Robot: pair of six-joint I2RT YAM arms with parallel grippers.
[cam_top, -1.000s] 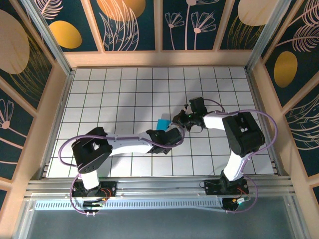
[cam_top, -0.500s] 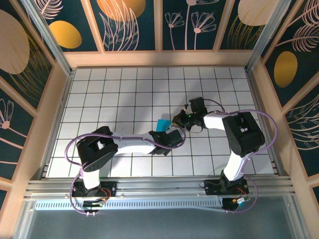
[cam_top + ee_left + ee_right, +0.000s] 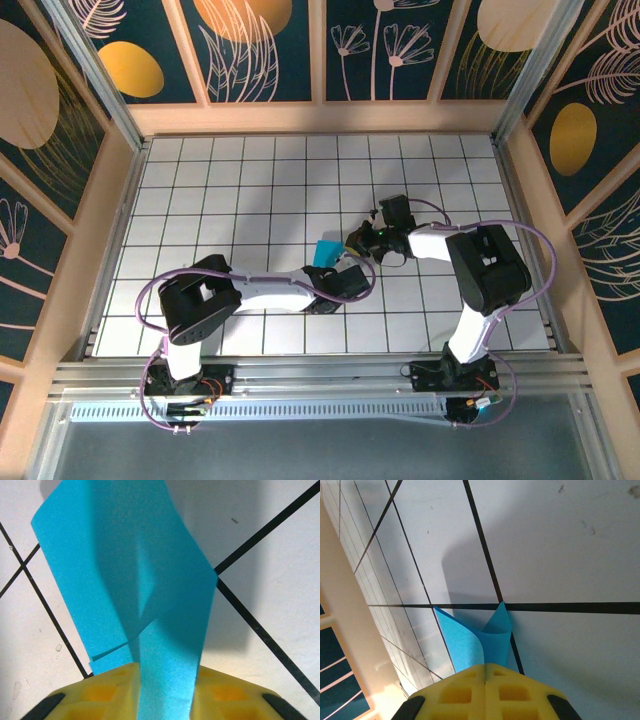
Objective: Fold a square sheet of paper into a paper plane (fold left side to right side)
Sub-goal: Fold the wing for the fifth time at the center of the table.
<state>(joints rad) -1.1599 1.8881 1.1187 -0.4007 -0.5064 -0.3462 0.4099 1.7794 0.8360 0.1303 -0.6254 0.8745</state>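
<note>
Overhead, looking down on a white tiled tabletop ruled with black grid lines. Boxed in by a pale wooden frame and dark teal wall panels painted with gold discs and thin flower outlines. Along the near edge, a ribbed aluminium rail under both arm bases.

Slightly right of the table's centre, a thin cyan-blue sheet of paper, creased and curled, raised off the tiles between the two grippers.

From the left base, the white-and-black left arm stretched low and rightward across the tiles, ending with the left gripper at the sheet's near edge. From the right base, the right arm rising, then elbowed leftward, with the right gripper at the sheet's right side, just beside the other.

From the left wrist: a strip of the paper running down between the left yellow finger pads and hiding the gap, so cannot tell whether clamped or merely straddling.

From the right wrist: the right yellow finger pads pressed together along a thin seam, pinching a curled corner of the paper rising out of it, above a crossing of grid lines.
</note>
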